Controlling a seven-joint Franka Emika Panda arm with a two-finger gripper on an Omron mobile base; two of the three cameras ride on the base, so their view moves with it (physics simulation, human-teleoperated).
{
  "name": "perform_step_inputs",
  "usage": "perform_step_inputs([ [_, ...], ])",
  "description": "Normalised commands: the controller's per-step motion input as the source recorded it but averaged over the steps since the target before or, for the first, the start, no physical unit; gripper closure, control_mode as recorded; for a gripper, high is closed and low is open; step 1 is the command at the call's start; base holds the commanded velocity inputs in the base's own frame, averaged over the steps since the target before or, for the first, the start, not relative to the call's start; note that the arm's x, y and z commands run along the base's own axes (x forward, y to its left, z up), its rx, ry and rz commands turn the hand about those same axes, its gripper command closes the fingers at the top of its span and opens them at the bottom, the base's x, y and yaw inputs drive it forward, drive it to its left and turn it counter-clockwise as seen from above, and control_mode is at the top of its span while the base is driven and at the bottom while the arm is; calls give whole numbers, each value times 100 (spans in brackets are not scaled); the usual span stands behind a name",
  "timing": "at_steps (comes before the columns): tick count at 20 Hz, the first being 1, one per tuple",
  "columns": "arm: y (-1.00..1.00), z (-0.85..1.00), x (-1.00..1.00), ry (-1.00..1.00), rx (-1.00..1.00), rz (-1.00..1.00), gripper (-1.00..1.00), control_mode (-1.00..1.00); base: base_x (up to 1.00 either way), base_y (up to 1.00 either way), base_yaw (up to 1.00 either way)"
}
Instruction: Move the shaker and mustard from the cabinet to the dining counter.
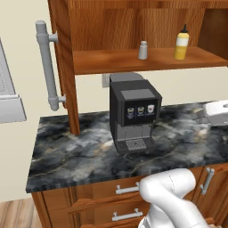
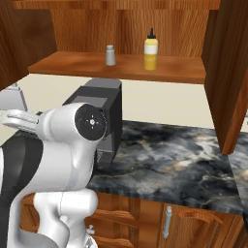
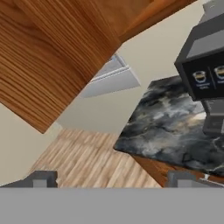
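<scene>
The cabinet (image 1: 67, 67) stands open, its left door (image 3: 52, 57) swung out with a grey bar handle (image 1: 46, 67). On its wooden shelf (image 2: 72, 65) the grey shaker (image 1: 143, 50) (image 2: 111, 55) stands upright to the left of the yellow mustard (image 1: 181, 43) (image 2: 150, 50). My gripper (image 3: 113, 179) is open with nothing between its fingertips (image 3: 43, 179); it points past the door's lower corner toward the floor and the counter's left end, well below and away from both items. A dark marbled counter (image 1: 80, 151) (image 2: 184, 164) lies under the cabinet; I cannot tell whether it is the dining counter.
A black coffee machine (image 1: 133, 116) (image 2: 109, 116) (image 3: 205, 70) stands on the counter just under the shelf. The right cabinet door (image 2: 227, 72) hangs open. Wooden drawers (image 1: 111, 200) sit below the slab. Wood floor (image 3: 87, 162) lies left of the counter end.
</scene>
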Motion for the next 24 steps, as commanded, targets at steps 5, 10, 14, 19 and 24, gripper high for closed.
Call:
perform_step_inputs([
  [5, -72, 0, 0, -2, -27, -4, -100, -100, 0, 0, 0],
  [10, -37, 0, 4, -1, -34, -13, -100, -100, 0, 0, 0],
  [14, -9, 0, 12, -9, -30, -19, -100, -100, 0, 0, 0],
  [19, -8, -11, 17, -18, -21, -17, -100, -100, 0, 0, 0],
  [24, -13, -3, 20, -18, -5, -17, -100, -100, 0, 0, 0],
])
